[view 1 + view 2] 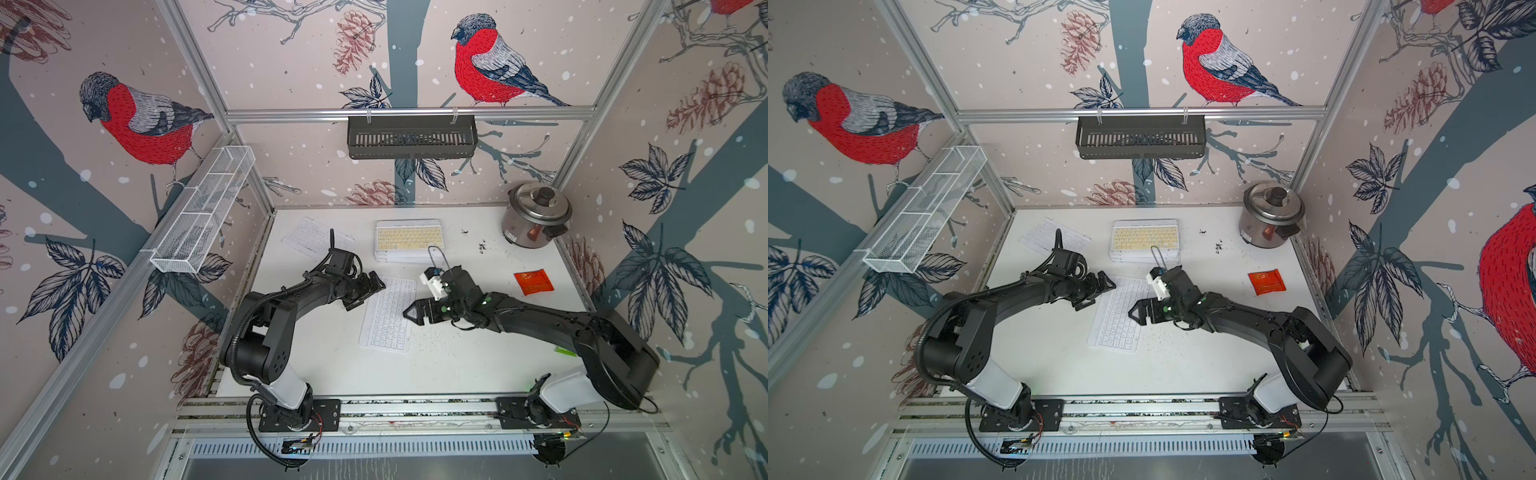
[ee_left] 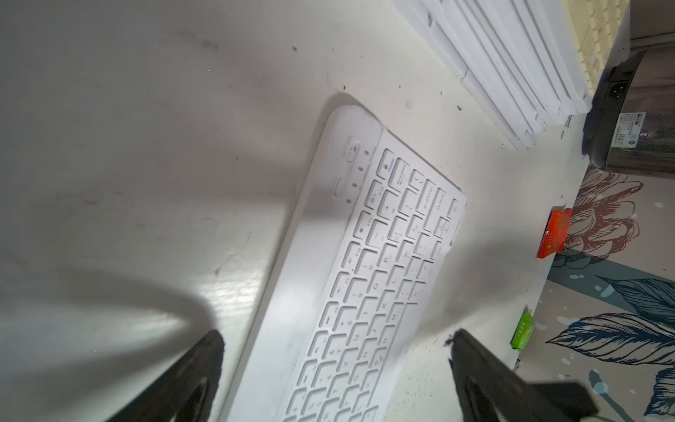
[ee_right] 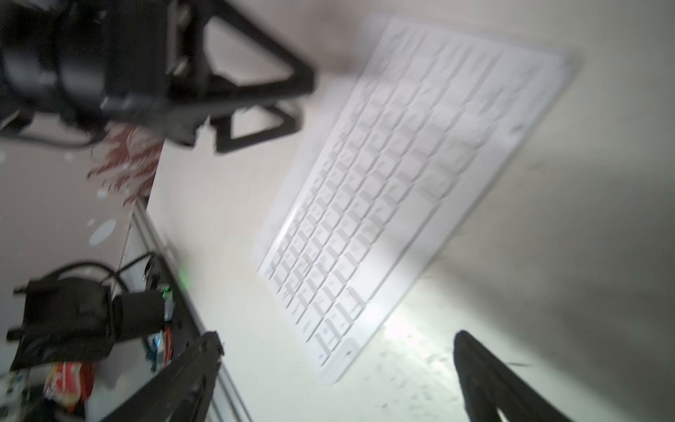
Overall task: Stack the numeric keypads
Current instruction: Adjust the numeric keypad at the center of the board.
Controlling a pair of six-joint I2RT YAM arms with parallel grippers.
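A white numeric keypad [image 1: 388,313] [image 1: 1119,313] lies flat mid-table, its long side running front to back. Behind it is a stack of numeric keypads [image 1: 408,240] [image 1: 1145,239] with a yellow-keyed one on top. Another white one [image 1: 316,237] lies at the back left. My left gripper [image 1: 368,293] [image 2: 336,334] is open by the middle keypad's far left corner, jaws wide above the keys [image 2: 365,263]. My right gripper [image 1: 413,312] [image 3: 338,335] is open at its right edge, over a keypad corner [image 3: 394,175]. Neither holds anything.
A steel rice cooker [image 1: 536,216] stands at the back right. An orange-red packet [image 1: 533,281] lies behind the right arm, and a small green packet [image 2: 522,329] lies near the right wall. A black basket [image 1: 411,137] and a white wire basket [image 1: 203,208] hang on the frame.
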